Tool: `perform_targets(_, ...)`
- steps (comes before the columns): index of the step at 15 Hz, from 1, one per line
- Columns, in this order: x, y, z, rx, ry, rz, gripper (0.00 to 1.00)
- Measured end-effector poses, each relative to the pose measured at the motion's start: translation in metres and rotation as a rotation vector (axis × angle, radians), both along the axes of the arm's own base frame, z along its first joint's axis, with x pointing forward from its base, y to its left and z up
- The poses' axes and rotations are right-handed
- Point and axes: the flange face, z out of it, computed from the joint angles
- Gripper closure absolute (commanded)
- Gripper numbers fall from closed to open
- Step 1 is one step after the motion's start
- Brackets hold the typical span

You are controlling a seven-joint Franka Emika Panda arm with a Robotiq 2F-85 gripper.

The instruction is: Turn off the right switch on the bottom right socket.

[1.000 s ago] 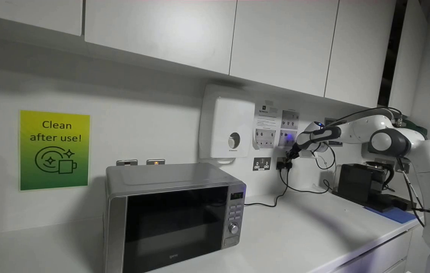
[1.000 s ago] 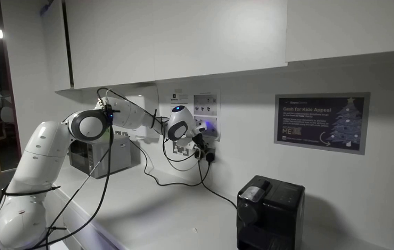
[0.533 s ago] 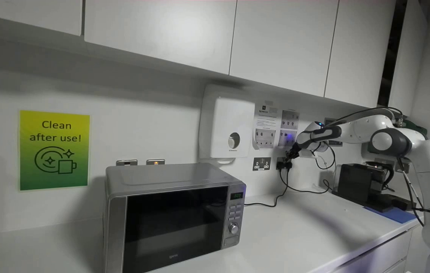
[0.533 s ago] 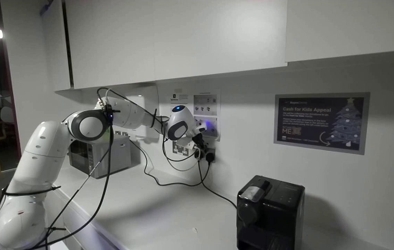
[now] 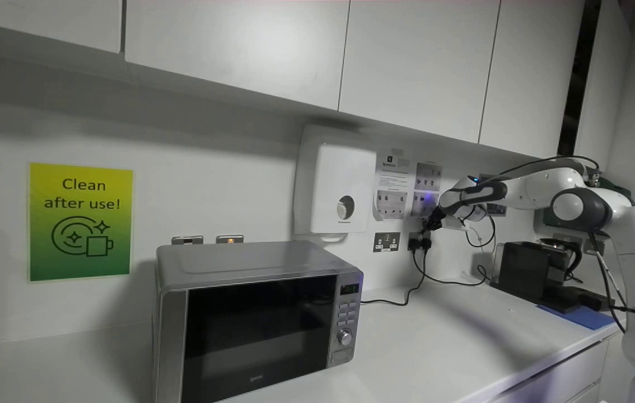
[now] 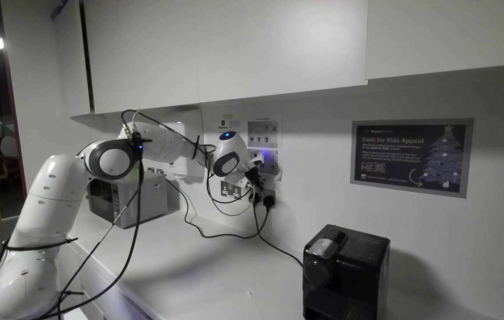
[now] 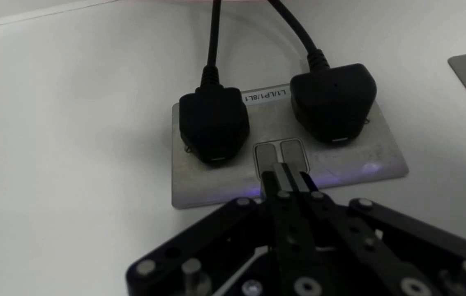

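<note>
grey metal socket (image 7: 204,187) on the wall (image 7: 52,135) above the counter (image 6: 212,271), two black plugs (image 7: 212,123) in it. gripper (image 7: 287,165) narrow, fingertips (image 7: 282,177) together, overlapping the paired switches (image 7: 266,154) in the wrist view; whether they touch, i can't tell.

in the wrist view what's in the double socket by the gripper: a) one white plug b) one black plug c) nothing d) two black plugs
d, because the double socket has one black plug at picture left and a second black plug at picture right.
</note>
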Motion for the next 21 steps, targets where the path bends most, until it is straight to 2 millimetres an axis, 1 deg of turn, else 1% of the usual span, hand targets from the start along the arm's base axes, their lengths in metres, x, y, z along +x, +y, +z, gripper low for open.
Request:
perform_targets(4,0.000,0.000,0.009,-0.012,0.004,0.002,1.00)
perform_targets(7,0.000,-0.002,0.016,-0.044,0.037,-0.003,1.00)
perform_targets(10,-0.003,-0.005,0.019,-0.073,0.083,0.004,1.00)
perform_targets(14,-0.009,-0.002,0.019,-0.095,0.143,0.023,1.00)
perform_targets(17,-0.020,0.002,0.016,-0.115,0.199,0.059,1.00)
perform_targets(21,-0.050,0.006,0.013,-0.155,0.259,0.151,1.00)
